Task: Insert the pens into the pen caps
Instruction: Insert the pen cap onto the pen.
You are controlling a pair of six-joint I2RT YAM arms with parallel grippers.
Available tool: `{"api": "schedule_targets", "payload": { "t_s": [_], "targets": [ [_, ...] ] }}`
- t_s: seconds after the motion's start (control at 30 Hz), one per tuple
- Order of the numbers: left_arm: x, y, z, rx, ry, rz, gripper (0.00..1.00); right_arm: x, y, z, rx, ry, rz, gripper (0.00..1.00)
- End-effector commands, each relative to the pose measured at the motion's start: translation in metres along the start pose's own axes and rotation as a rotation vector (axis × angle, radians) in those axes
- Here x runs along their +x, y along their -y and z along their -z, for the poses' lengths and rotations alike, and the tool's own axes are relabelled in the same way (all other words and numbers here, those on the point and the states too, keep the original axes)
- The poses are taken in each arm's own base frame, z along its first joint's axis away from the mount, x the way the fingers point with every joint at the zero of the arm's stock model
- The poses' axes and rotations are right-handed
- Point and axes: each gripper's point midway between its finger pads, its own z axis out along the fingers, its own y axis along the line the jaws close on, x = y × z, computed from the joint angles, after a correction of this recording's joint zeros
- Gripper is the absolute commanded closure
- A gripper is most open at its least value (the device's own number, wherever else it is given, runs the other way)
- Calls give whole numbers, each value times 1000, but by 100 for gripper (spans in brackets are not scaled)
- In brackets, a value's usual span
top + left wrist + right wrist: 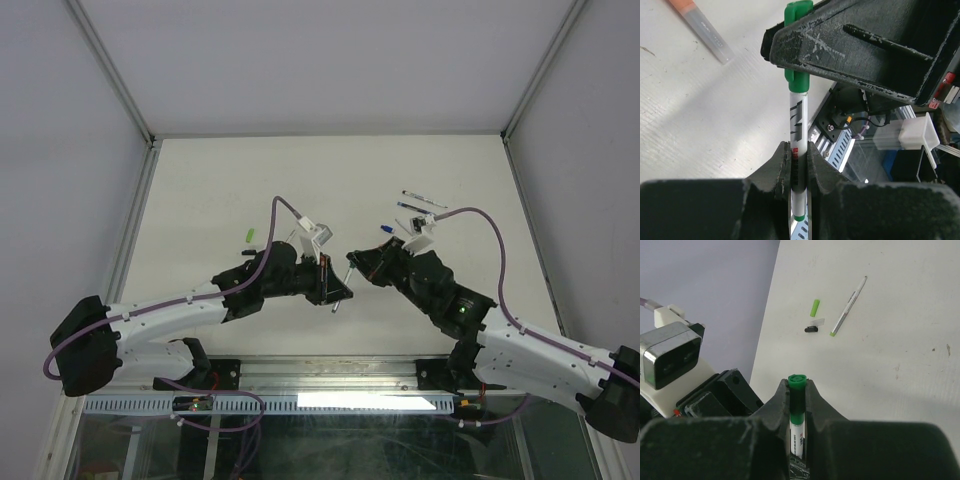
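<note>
My left gripper (797,150) is shut on the barrel of a white marker (799,125) with a green end band. My right gripper (797,385) is shut on a dark green cap (797,382), which sits over the marker's other end (800,437). The same cap shows in the left wrist view (796,80), clamped by the right gripper's fingers (855,50). In the top view the left gripper (335,290) and right gripper (358,262) meet at mid-table with the marker (341,288) between them. A lime green cap (815,307), a black cap (811,329) and a lime-tipped pen (847,307) lie on the table.
An orange-ended marker (700,25) lies on the table near the right gripper. Dark pens (420,200) and a blue cap (385,228) lie at the back right. A lime green cap (250,234) lies left of centre. The left wrist camera (670,355) is close to the right gripper.
</note>
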Motion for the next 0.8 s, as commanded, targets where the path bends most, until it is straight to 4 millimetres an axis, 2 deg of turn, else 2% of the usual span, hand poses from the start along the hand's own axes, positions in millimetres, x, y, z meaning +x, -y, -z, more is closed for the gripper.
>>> {"api": "schedule_targets", "payload": {
  "t_s": [0.0, 0.33, 0.47, 0.57, 0.77],
  "targets": [
    [-78, 55, 11, 124, 249, -120, 100, 25, -24, 12, -128, -139, 59, 100],
    [-124, 78, 40, 114, 419, -213, 100, 39, -49, 25, -241, -253, 80, 100],
    [-145, 89, 49, 100, 477, -242, 100, 50, -45, 23, -202, -309, 84, 100],
    [-161, 103, 62, 116, 528, -281, 100, 72, -38, 24, -164, -372, 118, 100],
    [-184, 119, 89, 115, 622, -316, 100, 136, -13, 38, -117, -491, 175, 100]
  ]
}}
